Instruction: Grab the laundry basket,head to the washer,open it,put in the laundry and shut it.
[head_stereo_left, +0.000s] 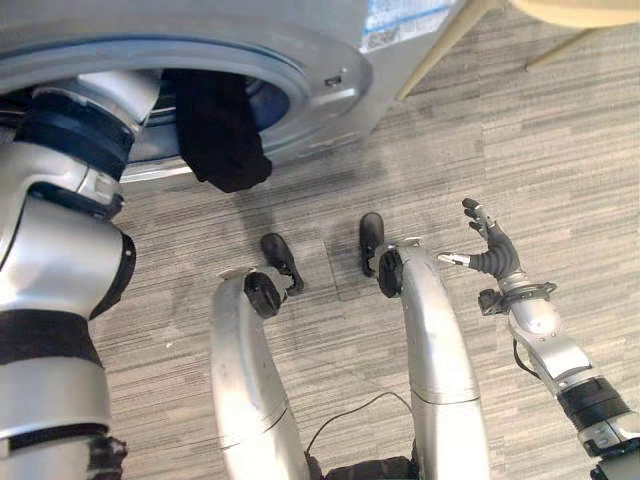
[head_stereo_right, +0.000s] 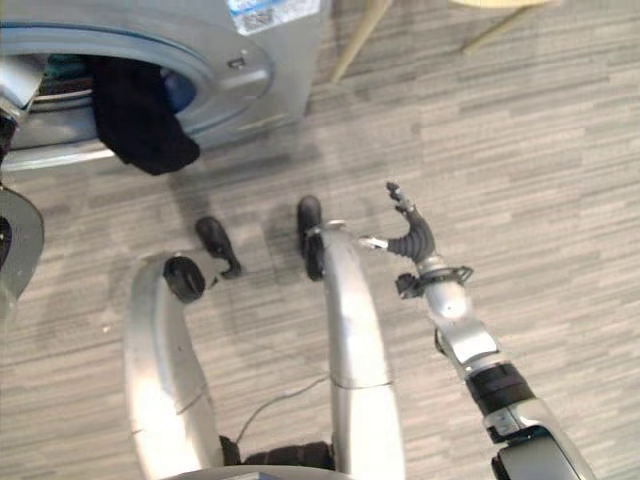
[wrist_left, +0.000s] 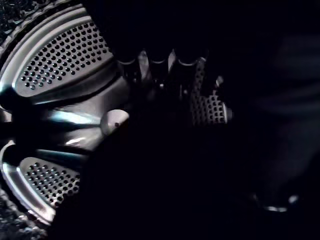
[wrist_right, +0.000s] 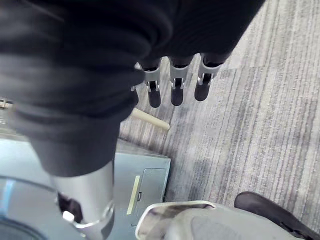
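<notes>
Right hand (head_stereo_left: 492, 250) is held open over the floor (head_stereo_left: 520, 130).
Left hand (wrist_left: 160, 62) is inside the washer (head_stereo_left: 320, 60) drum — its grip cannot be told — and dark laundry (head_stereo_left: 220, 130) is draped over the rim.

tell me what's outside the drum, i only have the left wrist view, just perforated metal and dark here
Observer: A black garment hangs over the washer opening's lower rim, partly outside.
Operator: where's the right hand
Observer: The right hand is out over the bare floor, fingers relaxed, holding nothing.
Operator: anything near the washer
Observer: Pale wooden legs stand just beside the washer.
</notes>
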